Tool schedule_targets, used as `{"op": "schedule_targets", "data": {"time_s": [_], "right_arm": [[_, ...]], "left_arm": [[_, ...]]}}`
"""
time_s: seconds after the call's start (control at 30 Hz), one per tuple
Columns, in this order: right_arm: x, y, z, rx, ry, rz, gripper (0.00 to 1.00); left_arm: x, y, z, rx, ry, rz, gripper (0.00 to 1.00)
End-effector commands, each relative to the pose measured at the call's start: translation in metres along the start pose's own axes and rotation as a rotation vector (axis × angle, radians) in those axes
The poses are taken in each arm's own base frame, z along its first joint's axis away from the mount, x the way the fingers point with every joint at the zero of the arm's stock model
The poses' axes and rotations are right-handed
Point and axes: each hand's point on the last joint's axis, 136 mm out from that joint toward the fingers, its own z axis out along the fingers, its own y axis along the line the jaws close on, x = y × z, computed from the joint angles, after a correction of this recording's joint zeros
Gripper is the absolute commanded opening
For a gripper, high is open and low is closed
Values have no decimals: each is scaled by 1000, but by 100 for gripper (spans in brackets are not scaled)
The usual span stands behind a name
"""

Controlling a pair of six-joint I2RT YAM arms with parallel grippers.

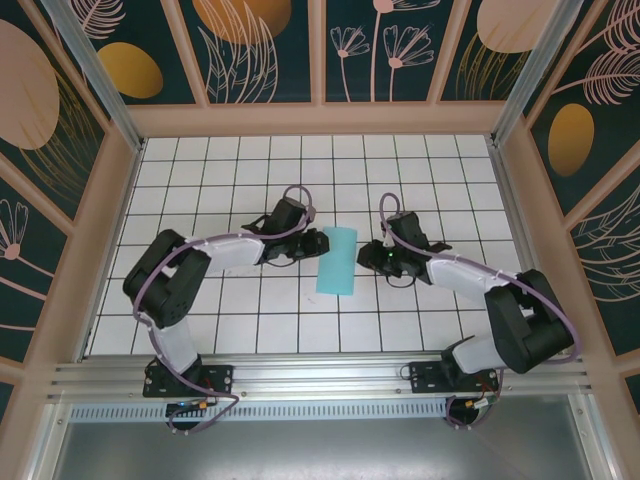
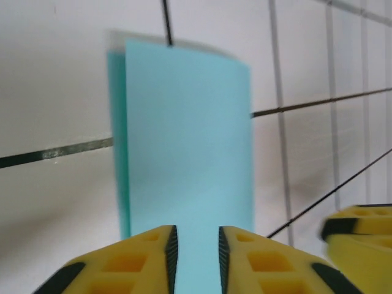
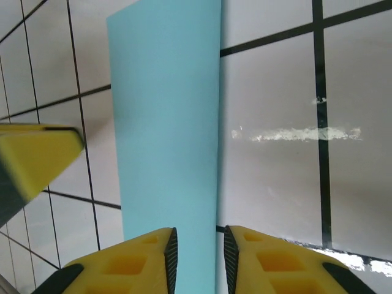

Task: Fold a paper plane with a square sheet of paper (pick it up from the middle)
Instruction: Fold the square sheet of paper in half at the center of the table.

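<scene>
Both arms are tucked in toward the middle here: the left arm (image 1: 215, 255) bends up from its base and sweeps right, the right arm (image 1: 470, 280) mirrors it sweeping left, and both wrists sit low over the white gridded surface (image 1: 230, 170). Left pincer (image 1: 303, 250) and right pincer (image 1: 368, 252) face each other across the sheet of paper (image 1: 337, 260), which lies at the centre of the surface, one pincer on each side. From above it reads as a plain turquoise strip, slightly tilted (a tall rectangle, longer than wide). The left wrist camera adds what the overhead cannot: the left pincer (image 2: 197, 260) stands narrowly parted, turquoise showing in the gap between the pads, nothing pinched, and a darker under-layer peeks out along the paper's left edge, so it is doubled over. The right wrist view has the right pincer (image 3: 197, 263) likewise slightly open over the smooth, flat paper, with a blurred yellow finger at the left.
</scene>
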Motion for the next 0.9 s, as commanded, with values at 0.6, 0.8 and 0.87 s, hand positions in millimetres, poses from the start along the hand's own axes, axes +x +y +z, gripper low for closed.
{"op": "schedule_targets", "data": {"time_s": [0.6, 0.8, 0.87], "right_arm": [[-8, 14, 28, -24, 1, 28, 35], [-8, 16, 28, -42, -6, 43, 35], [-8, 15, 29, -43, -1, 46, 35]], "left_arm": [[-3, 17, -5, 61, -54, -114, 50], [-21, 18, 11, 119, -12, -91, 52], [-29, 17, 15, 118, -7, -80, 52]]}}
